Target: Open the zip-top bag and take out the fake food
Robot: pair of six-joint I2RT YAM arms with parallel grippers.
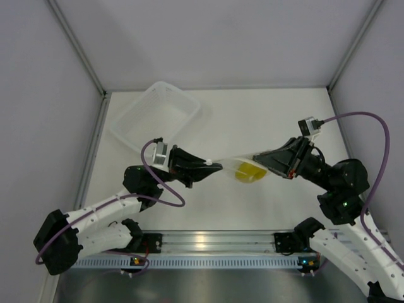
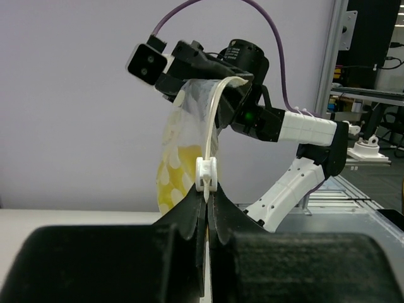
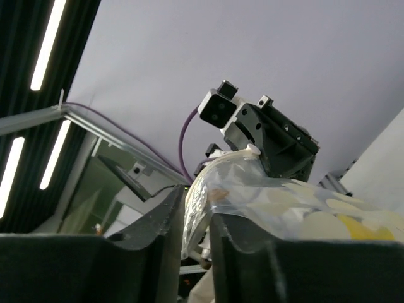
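The clear zip-top bag hangs stretched between my two grippers above the table. The yellow fake food sits inside its sagging bottom. My left gripper is shut on the bag's white zip slider at the bag's left end. In the left wrist view the bag with white dots rises from my fingers to the other arm. My right gripper is slightly open around the bag's right corner; in the right wrist view the crinkled plastic is between the fingers.
A translucent white basket tray lies at the back left of the table. Grey walls stand at the left, right and back. An aluminium rail with the arm bases runs along the near edge.
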